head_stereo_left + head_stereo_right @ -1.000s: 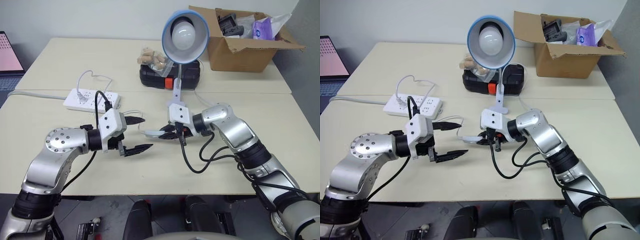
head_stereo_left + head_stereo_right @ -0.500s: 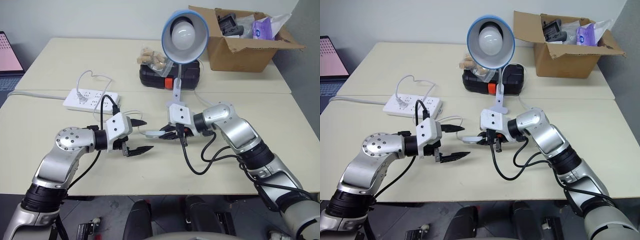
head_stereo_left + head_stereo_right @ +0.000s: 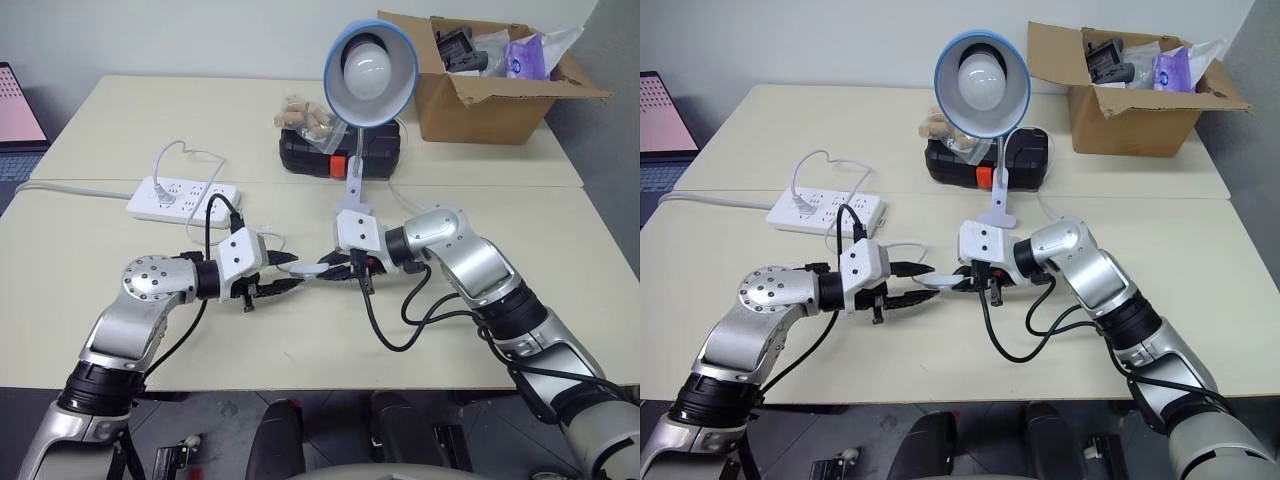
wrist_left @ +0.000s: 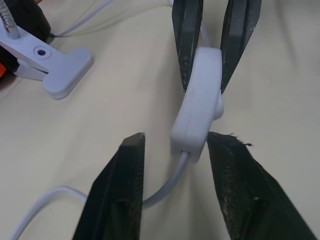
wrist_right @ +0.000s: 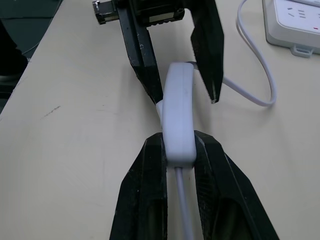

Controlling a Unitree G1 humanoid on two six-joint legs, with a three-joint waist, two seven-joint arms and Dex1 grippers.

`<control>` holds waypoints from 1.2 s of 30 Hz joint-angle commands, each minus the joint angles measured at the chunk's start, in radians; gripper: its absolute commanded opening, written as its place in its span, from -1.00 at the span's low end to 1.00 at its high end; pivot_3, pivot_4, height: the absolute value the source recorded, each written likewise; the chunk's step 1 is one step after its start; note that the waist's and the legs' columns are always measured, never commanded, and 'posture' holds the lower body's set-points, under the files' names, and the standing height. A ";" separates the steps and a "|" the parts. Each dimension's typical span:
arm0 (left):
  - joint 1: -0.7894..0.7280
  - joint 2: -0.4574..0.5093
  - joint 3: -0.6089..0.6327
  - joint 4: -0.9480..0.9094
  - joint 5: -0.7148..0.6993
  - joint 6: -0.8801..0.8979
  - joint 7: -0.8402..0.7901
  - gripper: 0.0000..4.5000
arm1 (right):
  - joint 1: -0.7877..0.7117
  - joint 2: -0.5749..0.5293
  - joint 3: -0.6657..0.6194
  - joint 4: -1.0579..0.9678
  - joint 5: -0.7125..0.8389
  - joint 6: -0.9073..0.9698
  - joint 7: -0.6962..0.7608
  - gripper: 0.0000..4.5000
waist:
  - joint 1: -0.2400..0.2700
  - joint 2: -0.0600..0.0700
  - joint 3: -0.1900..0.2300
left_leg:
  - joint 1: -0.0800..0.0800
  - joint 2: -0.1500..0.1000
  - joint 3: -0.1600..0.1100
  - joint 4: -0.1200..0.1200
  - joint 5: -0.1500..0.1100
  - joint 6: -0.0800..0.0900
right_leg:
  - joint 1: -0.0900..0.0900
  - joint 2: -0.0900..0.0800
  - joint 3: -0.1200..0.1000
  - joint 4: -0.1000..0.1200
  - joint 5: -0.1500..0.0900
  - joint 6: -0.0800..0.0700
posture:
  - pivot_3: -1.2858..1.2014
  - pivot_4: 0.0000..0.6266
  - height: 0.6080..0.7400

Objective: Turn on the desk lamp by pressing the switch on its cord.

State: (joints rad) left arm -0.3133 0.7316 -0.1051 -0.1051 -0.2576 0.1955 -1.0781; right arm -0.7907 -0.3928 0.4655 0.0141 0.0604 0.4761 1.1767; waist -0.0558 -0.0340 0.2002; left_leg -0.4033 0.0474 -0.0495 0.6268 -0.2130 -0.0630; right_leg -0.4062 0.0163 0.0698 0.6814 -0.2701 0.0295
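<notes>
Plainly, with the right pincer [image 5: 177, 150] clamped on one end of the switch [image 5: 178, 117] just above the table [image 3: 300, 340] and the left pincer [image 4: 175, 145] half-closed astride its other end, an off-centre squeeze could twist it free unpressed.

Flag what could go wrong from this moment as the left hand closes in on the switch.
1. The left hand straddles only the end of the switch, one finger touching and the other apart; closing could squeeze the body and miss the rocker.
2. The right hand clamps just the other end, so a sideways push might twist the switch loose.
3. The cord loops back to the power strip; a tug could drag it or shift the desk lamp.
</notes>
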 commanded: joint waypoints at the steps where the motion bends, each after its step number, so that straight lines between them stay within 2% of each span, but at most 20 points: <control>1: -0.024 -0.005 0.000 -0.001 0.009 -0.033 -0.008 -0.56 | -0.001 0.000 -0.006 -0.037 0.014 -0.022 0.007 -0.83 | 0.000 0.000 0.000 | 0.000 0.000 0.000 0.000 0.000 0.000 | 0.000 0.000 0.000 0.000 0.000 0.000 | 0.03 -0.52 1.00; 3: -0.032 -0.005 0.001 0.007 0.013 -0.053 -0.016 -0.73 | -0.001 -0.003 -0.006 -0.037 0.015 -0.028 0.010 -0.83 | 0.000 0.000 0.000 | 0.000 0.000 0.000 0.000 0.000 0.000 | 0.000 0.000 0.000 0.000 0.000 0.000 | 0.03 -0.52 1.00; 10: -0.047 -0.020 0.008 0.019 0.006 -0.089 -0.031 -0.75 | -0.003 -0.011 -0.005 -0.026 0.017 -0.076 0.028 -0.83 | 0.000 0.000 0.000 | 0.000 0.000 0.000 0.000 0.000 0.000 | 0.000 0.000 0.000 0.000 0.000 0.000 | 0.03 -0.52 1.00; 12: -0.052 -0.020 0.006 0.024 0.011 -0.097 -0.035 -0.46 | -0.004 -0.013 -0.005 -0.024 0.017 -0.081 0.032 -0.83 | 0.000 0.000 0.000 | 0.000 0.000 0.000 0.000 0.000 0.000 | 0.000 0.000 0.000 0.000 0.000 0.000 | 0.03 -0.52 1.00; 16: -0.044 -0.005 0.000 0.008 0.005 -0.104 -0.070 -0.10 | -0.007 -0.017 -0.005 -0.022 0.016 -0.082 0.039 -0.83 | 0.000 0.000 0.000 | 0.000 0.000 0.000 0.000 0.000 0.000 | 0.000 0.000 0.000 0.000 0.000 0.000 | 0.03 -0.52 1.00; 28: -0.029 0.000 -0.015 -0.062 -0.014 -0.009 -0.094 -0.08 | -0.013 -0.018 -0.005 -0.019 0.009 -0.075 0.048 -0.83 | 0.000 0.000 0.000 | 0.000 0.000 0.000 0.000 0.000 0.000 | 0.000 0.000 0.000 0.000 0.000 0.000 | 0.03 -0.52 1.00; 36: -0.039 -0.003 -0.022 -0.037 -0.002 -0.013 -0.098 -0.08 | -0.014 -0.020 -0.003 -0.026 0.008 -0.070 0.050 -0.83 | 0.000 0.000 0.000 | 0.000 0.000 0.000 0.000 0.000 0.000 | 0.000 0.000 0.000 0.000 0.000 0.000 | 0.03 -0.52 1.00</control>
State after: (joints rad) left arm -0.3395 0.7279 -0.1264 -0.1284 -0.2553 0.1893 -1.1705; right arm -0.7909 -0.4110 0.4662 0.0143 0.0608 0.4110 1.2197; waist -0.0560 -0.0340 0.2002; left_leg -0.4033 0.0474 -0.0498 0.6269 -0.2129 -0.0630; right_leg -0.4063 0.0164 0.0697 0.6816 -0.2701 0.0295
